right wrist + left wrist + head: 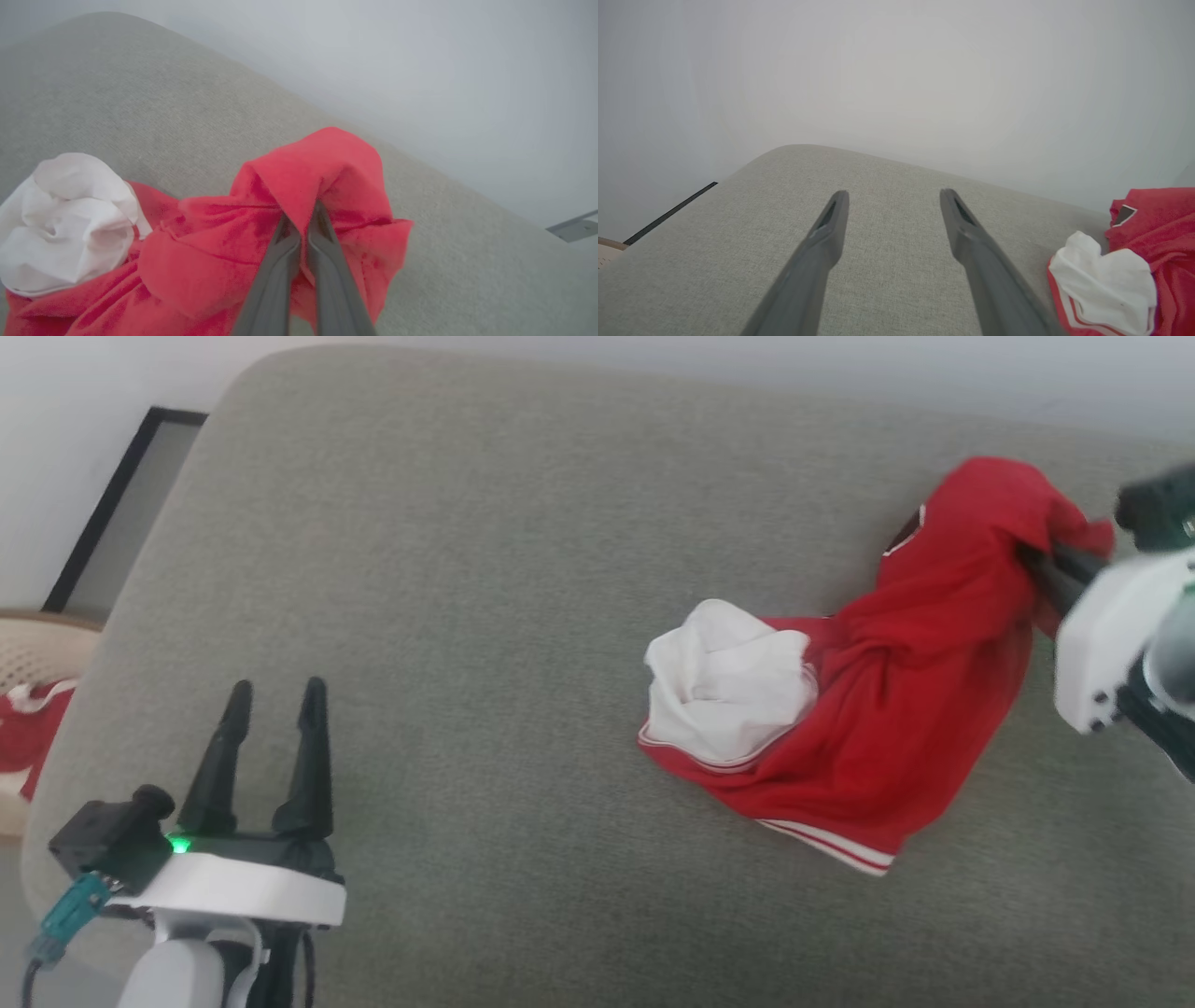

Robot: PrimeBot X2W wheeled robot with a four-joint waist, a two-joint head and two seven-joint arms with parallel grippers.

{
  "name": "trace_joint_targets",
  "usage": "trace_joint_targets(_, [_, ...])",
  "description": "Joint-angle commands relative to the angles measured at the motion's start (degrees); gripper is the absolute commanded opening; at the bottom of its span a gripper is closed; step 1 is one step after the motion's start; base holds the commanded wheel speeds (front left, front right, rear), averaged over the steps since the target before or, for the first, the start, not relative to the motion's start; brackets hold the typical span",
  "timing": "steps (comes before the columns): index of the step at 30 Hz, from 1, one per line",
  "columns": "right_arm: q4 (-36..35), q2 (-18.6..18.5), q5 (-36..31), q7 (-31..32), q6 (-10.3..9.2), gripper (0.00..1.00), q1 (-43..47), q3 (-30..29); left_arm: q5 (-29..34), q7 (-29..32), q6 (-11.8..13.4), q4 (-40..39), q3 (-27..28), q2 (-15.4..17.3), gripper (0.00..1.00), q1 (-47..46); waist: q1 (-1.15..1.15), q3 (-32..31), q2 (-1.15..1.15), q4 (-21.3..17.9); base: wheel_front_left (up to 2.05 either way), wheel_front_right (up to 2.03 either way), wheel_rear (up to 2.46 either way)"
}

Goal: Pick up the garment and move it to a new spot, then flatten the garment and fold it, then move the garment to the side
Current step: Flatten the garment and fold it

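- Red thin-fabric garment [896, 709], crumpled in a heap on the right part of a grey-green woven cushion [467, 569]; one fold lifted at its far right end
- White short sleeve [724, 681], bunched into a ball at the garment's left end and resting on the cushion; red-and-white striped trim [831, 845] along the near edge and round the sleeve seam
- Small dark patch [904, 534] with a white border on the red cloth near the lifted fold; detail too small to read
- Right gripper [301, 214]: jaws closed on the lifted red fold; cloth pinched between the two dark fingers and draped over their tips
- Left gripper [277, 695]: jaws spread wide, nothing between them; over the near left part of the cushion, well apart from the garment; fingers pointing to the far side; green light lit at its base
- Pale perforated basket [28, 663] at the left, past the cushion's edge; red and white cloth inside
- Dark-framed panel [112, 513] by the cushion's far left corner, next to a pale wall [56, 411]
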Motion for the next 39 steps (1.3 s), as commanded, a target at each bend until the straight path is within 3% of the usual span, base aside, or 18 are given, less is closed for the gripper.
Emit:
trace_joint_targets(1, [0.15, 0.64, -0.22, -0.04, -0.02, 0.0, -1.19, 0.27, -0.13, -0.27, -0.11, 0.07, -0.29, -0.25, 1.0, -0.83, 0.0, 0.71, 0.0, 0.93, 0.0, 0.0, 0.0])
trace_joint_targets(13, [9.21, 6.1, 0.65, -0.25, -0.02, 0.0, -15.59, 14.72, -1.01, -0.27, -0.11, 1.71, -4.08, -2.17, 1.0, -4.55, 0.0, 3.51, 0.0, 7.2, 0.0, 0.0, 0.0])
trace_joint_targets(20, [18.58, 9.12, 3.24, -0.98, -0.02, 0.0, -19.64, 22.8, -1.27, -0.27, -0.11, 2.47, -4.93, -2.89, 1.0, -5.45, 0.0, 4.46, 0.0, 8.8, 0.0, 0.0, 0.0])
trace_joint_targets(23, [20.89, 9.26, 5.07, -1.14, -0.02, 1.0, -20.78, 24.67, -0.97, -0.27, -0.11, 2.69, -4.69, -2.89, 1.0, -5.52, 0.0, 4.39, 0.0, 8.53, 0.0, 0.0, 0.0])
trace_joint_targets(30, [19.09, 7.13, 8.79, -2.55, -0.02, 1.0, -23.7, 26.96, -0.25, -0.27, -0.11, 2.55, -2.63, -2.03, 1.0, -4.36, 0.0, 2.87, 0.0, 6.0, 0.0, 0.0, 0.0])
trace_joint_targets(39, [14.42, 2.36, 8.8, -8.59, -0.02, 1.0, -21.6, 23.39, 0.4, -0.27, -0.11, 1.34, 0.08, -1.1, 1.0, -2.53, 0.0, 0.51, 0.0, 2.0, 0.0, 0.0, 0.0])
